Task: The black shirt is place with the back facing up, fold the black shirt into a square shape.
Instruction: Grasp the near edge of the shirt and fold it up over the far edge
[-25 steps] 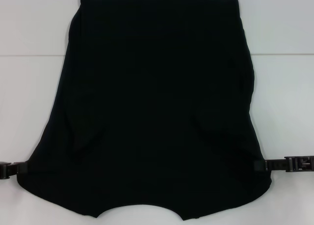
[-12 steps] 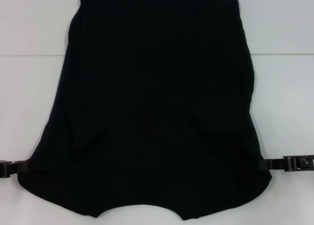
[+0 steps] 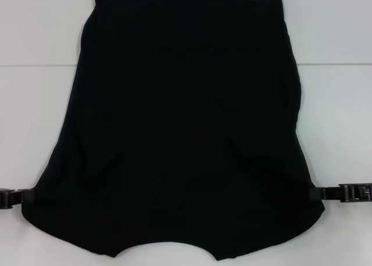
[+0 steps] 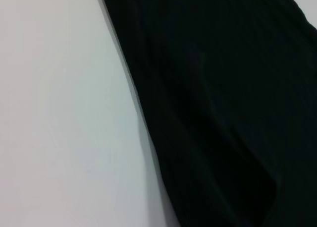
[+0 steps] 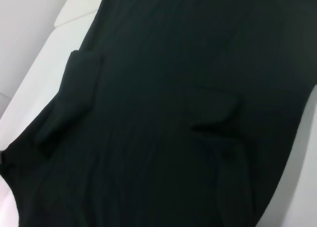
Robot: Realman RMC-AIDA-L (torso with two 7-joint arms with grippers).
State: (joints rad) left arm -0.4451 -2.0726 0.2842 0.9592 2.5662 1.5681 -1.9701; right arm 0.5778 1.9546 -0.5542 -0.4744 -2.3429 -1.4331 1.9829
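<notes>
The black shirt (image 3: 186, 132) lies spread on the white table, plain side up, sleeves folded inward. Its collar end is nearest me, and the neck notch shows at the bottom edge. My left gripper (image 3: 24, 195) sits at the shirt's near left corner and my right gripper (image 3: 314, 194) at the near right corner. Each is shut on the cloth edge, which spreads wide between them. The left wrist view shows the shirt's side edge (image 4: 223, 113) on the table. Across the right wrist view runs the shirt (image 5: 173, 113) with both folded sleeves.
The white table (image 3: 35, 103) shows on both sides of the shirt, with a seam line (image 3: 337, 64) running across it. Nothing else lies on the surface.
My right gripper has closed. Creases in the near part of the shirt have moved a little. The left gripper looks unmoved.
</notes>
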